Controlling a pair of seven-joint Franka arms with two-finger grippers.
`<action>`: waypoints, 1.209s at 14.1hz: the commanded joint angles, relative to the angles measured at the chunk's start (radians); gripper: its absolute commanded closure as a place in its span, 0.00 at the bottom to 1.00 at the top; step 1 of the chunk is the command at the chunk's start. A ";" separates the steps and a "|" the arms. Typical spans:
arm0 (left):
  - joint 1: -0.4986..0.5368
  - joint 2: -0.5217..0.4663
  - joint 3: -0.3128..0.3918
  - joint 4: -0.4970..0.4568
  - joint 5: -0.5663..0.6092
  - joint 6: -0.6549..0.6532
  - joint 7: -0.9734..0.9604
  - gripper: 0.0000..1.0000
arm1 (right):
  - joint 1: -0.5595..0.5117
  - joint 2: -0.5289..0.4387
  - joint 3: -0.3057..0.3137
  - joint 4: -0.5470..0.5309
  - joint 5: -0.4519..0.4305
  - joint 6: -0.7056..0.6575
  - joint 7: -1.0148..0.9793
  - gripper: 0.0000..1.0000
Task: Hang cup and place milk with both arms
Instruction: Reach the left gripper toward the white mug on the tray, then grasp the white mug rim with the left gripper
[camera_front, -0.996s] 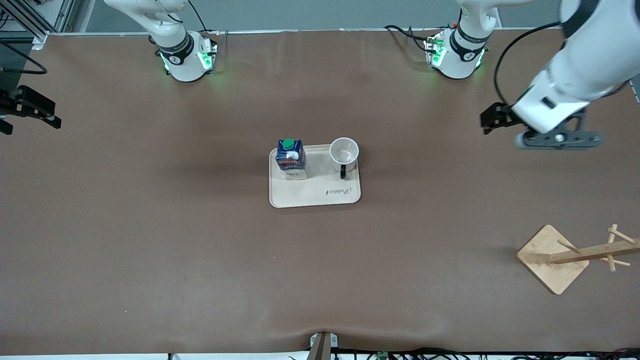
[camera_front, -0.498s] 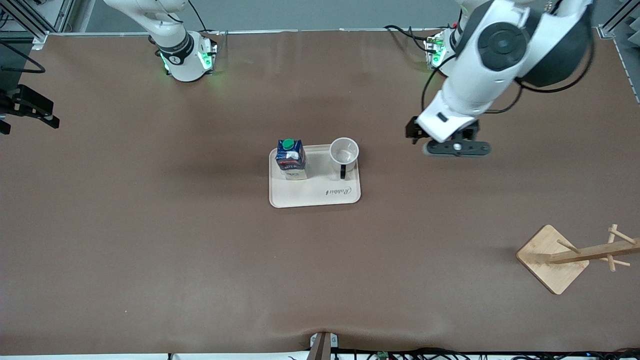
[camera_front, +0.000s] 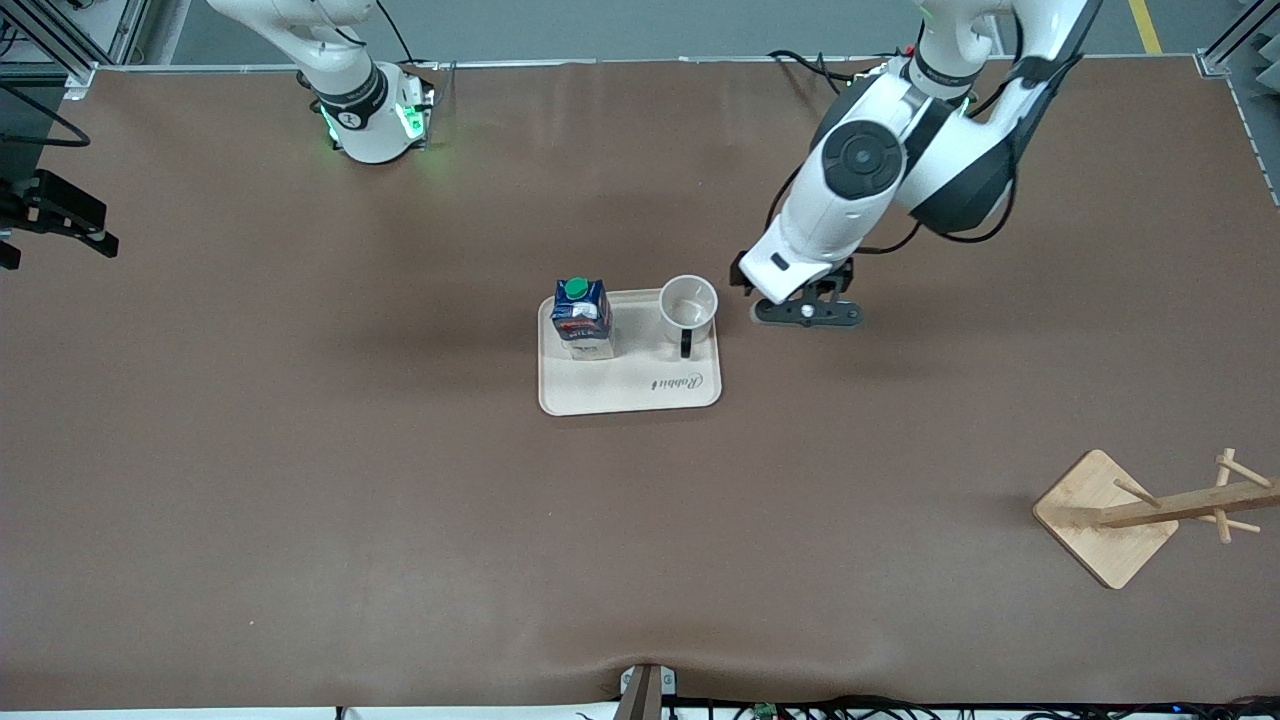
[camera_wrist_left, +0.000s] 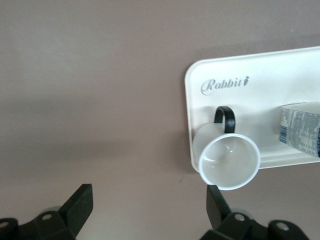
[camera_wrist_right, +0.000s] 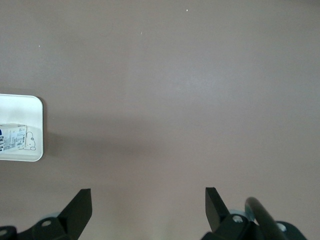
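Front view: a pale tray (camera_front: 630, 395) is being shown at the middle of the brown bench (camera_front: 300, 480), with the cup (camera_front: 688, 306) and the milk (camera_front: 581, 318) standing upright on it, the cup toward the left arm's end, its black handle turned toward the front camera. The left gripper (camera_front: 806, 311) is being held over bare bench just beside the cup, jaws spread wide and empty; in the left wrist view the cup (camera_wrist_left: 229, 160) is seen close to one finger, not between the two. The right gripper (camera_wrist_right: 145, 210) is waiting over bare bench well apart from the tray, jaws wide too. A wooden rack (camera_front: 1140, 512) is standing near the left arm's end, nearer the camera. The left arm is judged better placed for the cup.
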 joint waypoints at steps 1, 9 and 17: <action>-0.047 0.074 -0.004 0.009 0.059 0.043 -0.107 0.01 | -0.012 0.015 0.009 0.021 0.001 -0.009 -0.007 0.00; -0.143 0.294 -0.002 0.014 0.249 0.216 -0.321 0.32 | -0.012 0.018 0.011 0.023 0.001 -0.009 -0.007 0.00; -0.127 0.312 -0.001 0.046 0.323 0.218 -0.310 1.00 | -0.011 0.019 0.009 0.023 0.002 -0.009 -0.007 0.00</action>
